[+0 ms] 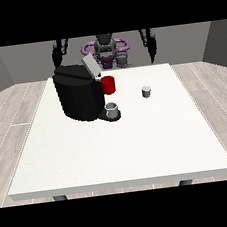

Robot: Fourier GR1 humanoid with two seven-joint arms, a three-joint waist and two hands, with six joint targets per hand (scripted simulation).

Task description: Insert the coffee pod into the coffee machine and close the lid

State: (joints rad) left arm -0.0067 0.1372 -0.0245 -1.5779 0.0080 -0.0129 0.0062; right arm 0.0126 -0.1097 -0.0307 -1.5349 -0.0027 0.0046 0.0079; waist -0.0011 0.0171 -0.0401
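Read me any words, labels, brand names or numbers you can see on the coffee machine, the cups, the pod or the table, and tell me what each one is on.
There is no readable text in the front view.
Coffee machine: plain black body, no brand or label visible.
Red cup: no marking.
Grey cup under the spout: no marking.
Coffee pod: too small to tell whether it carries print.
Table: plain white, no marks.
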